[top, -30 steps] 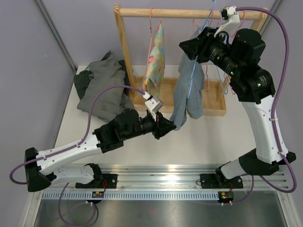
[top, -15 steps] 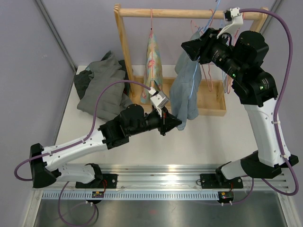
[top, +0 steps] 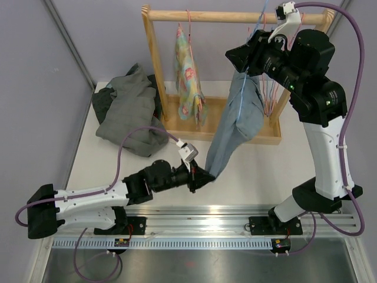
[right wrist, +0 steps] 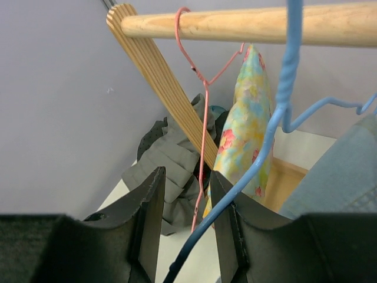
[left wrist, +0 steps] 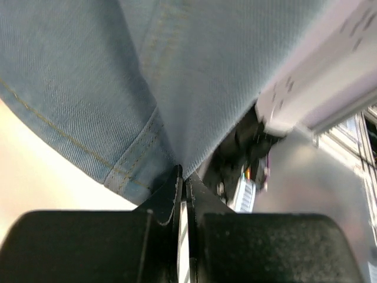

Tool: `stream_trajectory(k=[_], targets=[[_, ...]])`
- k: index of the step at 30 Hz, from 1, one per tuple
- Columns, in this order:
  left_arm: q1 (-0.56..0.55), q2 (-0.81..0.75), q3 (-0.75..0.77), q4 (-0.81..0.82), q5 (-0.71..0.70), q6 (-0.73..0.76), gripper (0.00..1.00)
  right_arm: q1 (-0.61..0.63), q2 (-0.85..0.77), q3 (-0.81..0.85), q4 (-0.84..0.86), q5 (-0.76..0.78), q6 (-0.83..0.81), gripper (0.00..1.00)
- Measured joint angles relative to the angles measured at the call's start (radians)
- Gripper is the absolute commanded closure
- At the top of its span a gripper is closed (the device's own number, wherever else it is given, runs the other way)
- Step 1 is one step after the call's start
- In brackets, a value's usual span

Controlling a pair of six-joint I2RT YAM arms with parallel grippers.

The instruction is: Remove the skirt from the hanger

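Left gripper point(top: 205, 175), jaws clamped on the hem of the denim skirt point(top: 235, 124), holds it taut from the blue hanger point(right wrist: 277, 112), whose wire sits between the parted jaws of the right gripper point(right wrist: 187, 173); next, likely a steady pull to free it.

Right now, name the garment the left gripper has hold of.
The blue denim skirt, hem pinched in the left gripper; the floral garment hangs free, the grey clothes lie heaped.

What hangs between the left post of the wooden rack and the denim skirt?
A floral garment hangs there on the rail, as the top external view shows.
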Motion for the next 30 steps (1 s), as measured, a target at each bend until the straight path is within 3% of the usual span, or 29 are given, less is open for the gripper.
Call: stream_trajectory(k=[5,10,18,23,30], targets=[[-0.105,-0.024,-0.203,0.039,-0.063,-0.087,1.00,0.001,0.048,0.080,-0.031,0.001,-0.013,1.00],[-0.194,-0.038,-0.294,-0.064,-0.101,-0.140,1.00,-0.003,0.048,0.096,0.038,0.004,-0.003,1.00],[-0.283,-0.129,-0.208,-0.247,-0.199,-0.150,1.00,-0.003,0.005,-0.035,0.151,-0.013,0.029,1.00],[-0.339,-0.153,-0.105,-0.294,-0.248,-0.141,1.00,-0.005,0.094,0.019,0.171,-0.040,0.042,1.00],[-0.389,-0.159,-0.094,-0.323,-0.282,-0.144,1.00,-0.061,0.241,0.061,0.233,-0.121,0.093,1.00]])
